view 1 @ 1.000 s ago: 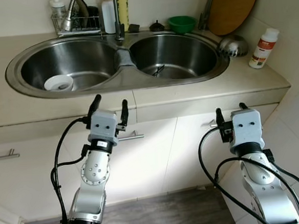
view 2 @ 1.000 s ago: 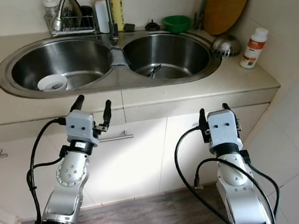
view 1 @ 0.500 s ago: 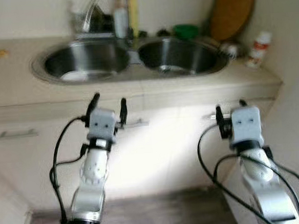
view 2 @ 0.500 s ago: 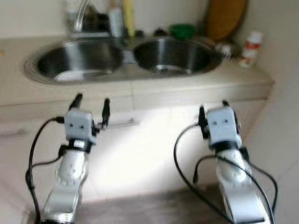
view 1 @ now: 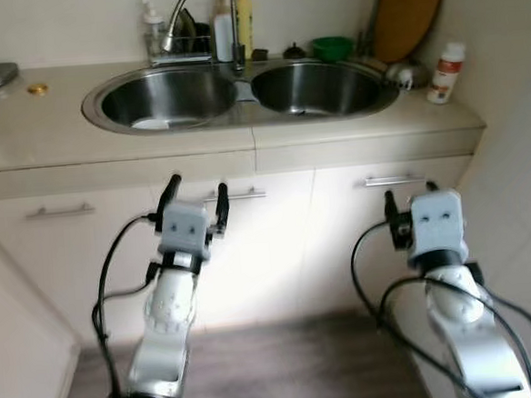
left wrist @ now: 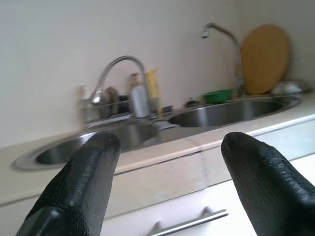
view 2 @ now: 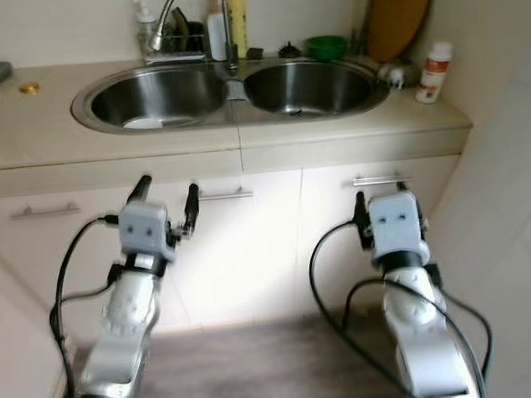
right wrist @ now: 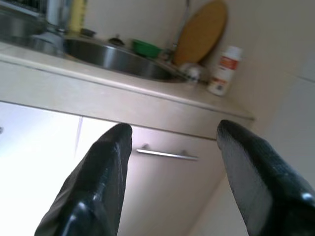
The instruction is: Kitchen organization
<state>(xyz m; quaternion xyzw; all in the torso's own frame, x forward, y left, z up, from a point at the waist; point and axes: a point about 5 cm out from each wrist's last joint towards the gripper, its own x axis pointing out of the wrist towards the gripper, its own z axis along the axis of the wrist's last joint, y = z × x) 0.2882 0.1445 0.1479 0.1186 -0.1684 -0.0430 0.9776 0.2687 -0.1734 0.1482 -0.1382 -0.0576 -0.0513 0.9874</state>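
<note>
Hovering side by side before the white cabinet doors (view 1: 287,243), left gripper (view 1: 194,193) and right gripper (view 1: 410,203) both spread wide and empty, the stainless steel double sink (view 1: 240,93) beyond on the far beige countertop (view 1: 24,134)

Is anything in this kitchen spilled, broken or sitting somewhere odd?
Nothing looks spilled or broken. The one oddity is a small white dish lying in the left basin of the sink, and a small yellow item left loose on the counter; what it is I cannot tell.
</note>
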